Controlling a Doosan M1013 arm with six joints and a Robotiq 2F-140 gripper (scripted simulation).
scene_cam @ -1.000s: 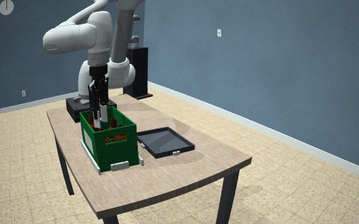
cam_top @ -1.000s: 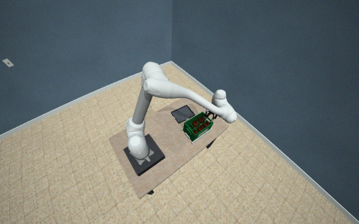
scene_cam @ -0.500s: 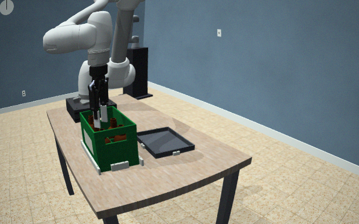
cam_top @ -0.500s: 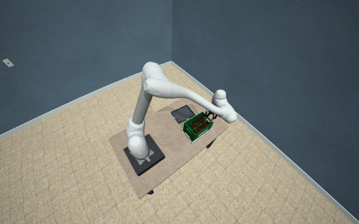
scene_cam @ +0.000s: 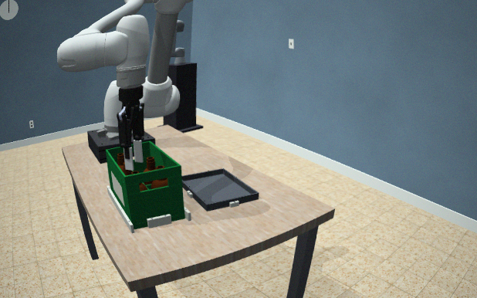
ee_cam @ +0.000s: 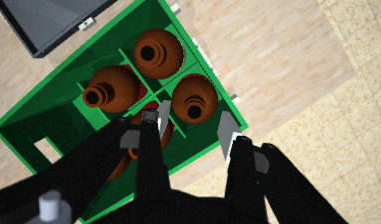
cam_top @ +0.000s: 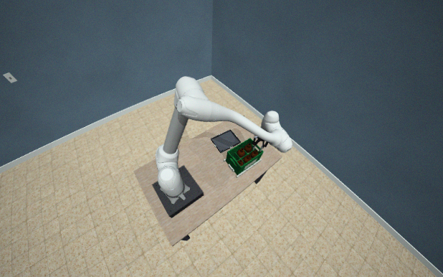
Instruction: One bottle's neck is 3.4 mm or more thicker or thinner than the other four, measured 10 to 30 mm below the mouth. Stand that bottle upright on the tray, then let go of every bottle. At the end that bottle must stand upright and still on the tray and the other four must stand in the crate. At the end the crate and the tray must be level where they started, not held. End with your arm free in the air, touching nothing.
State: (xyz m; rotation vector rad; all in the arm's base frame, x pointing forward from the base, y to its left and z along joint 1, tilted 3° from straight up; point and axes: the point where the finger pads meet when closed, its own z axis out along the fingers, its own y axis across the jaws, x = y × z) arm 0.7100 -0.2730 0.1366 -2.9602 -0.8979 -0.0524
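The green crate (cam_top: 234, 166) (scene_cam: 155, 204) (ee_cam: 106, 46) stands level on the table, holding several brown bottles. In the wrist view three show plainly: one bottle (ee_cam: 158, 52) at the top, one bottle (ee_cam: 116, 87) left of it and one bottle (ee_cam: 194, 97) on the right. Another bottle (ee_cam: 167, 136) is partly behind the left finger, and one more bottle (ee_cam: 120, 167) is mostly hidden by the gripper. My gripper (scene_cam: 133, 159) (ee_cam: 194, 117) is part open, pointing down at the crate's end, its fingertips either side of the right bottle's mouth, not clamped. The dark tray (cam_top: 226, 141) (scene_cam: 222, 187) (ee_cam: 56, 20) holds no bottle.
Pale stop blocks (scene_cam: 159, 221) (ee_cam: 86, 23) stand around the crate and tray. The crate's tall walls and inner dividers (ee_cam: 133, 71) surround the bottles. The robot's black base (cam_top: 187, 204) stands on the table (cam_top: 208, 176) (scene_cam: 221, 239).
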